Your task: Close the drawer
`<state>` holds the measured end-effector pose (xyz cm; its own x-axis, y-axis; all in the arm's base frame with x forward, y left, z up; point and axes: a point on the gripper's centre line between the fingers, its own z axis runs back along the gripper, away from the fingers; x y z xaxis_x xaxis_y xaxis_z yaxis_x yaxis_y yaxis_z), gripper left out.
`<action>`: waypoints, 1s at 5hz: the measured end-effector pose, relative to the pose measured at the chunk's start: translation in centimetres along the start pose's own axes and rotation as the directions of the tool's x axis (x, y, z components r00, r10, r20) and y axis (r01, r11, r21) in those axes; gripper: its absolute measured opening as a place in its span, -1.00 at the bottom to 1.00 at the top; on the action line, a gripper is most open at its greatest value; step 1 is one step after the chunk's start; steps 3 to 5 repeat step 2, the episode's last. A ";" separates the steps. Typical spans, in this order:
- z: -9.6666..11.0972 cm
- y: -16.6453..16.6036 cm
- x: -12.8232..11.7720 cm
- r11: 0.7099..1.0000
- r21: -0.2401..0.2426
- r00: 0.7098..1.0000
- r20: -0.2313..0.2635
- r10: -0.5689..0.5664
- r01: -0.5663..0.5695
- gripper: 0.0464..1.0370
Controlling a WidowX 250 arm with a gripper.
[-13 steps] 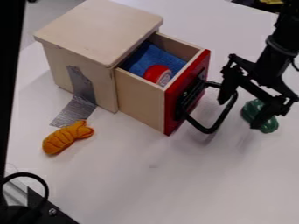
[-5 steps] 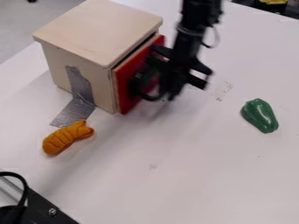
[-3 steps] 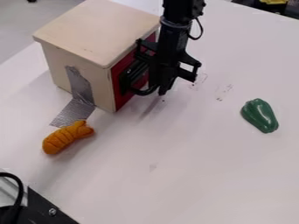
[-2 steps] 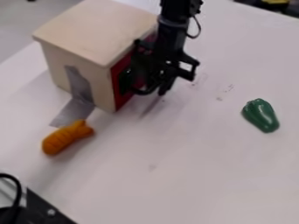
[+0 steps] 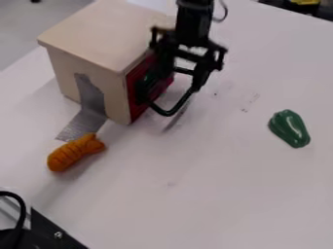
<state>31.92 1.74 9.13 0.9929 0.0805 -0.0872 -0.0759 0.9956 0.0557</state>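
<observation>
"Where do we see the drawer [image 5: 138, 71]?"
"We see it shut in the wooden box [image 5: 104, 34], its black handle [image 5: 170, 114] sticking out."
"And our gripper [image 5: 179, 80]?"
"We have it in front of the drawer, by the handle, its two fingers apart."

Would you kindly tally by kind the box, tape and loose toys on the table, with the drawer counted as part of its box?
Wooden box, including its red drawer front: 1
Grey tape patch: 1
Loose toys, the orange toy and the green pepper: 2
Total: 4
</observation>
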 end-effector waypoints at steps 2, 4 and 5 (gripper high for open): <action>5.9 -0.8 -0.5 0.999 0.005 0.990 0.135 -0.048 0.047 0.93; 5.9 -0.8 -0.5 0.999 0.005 0.990 0.135 -0.048 0.047 0.93; 5.9 -0.8 -0.5 0.999 0.005 0.990 0.135 -0.048 0.047 0.93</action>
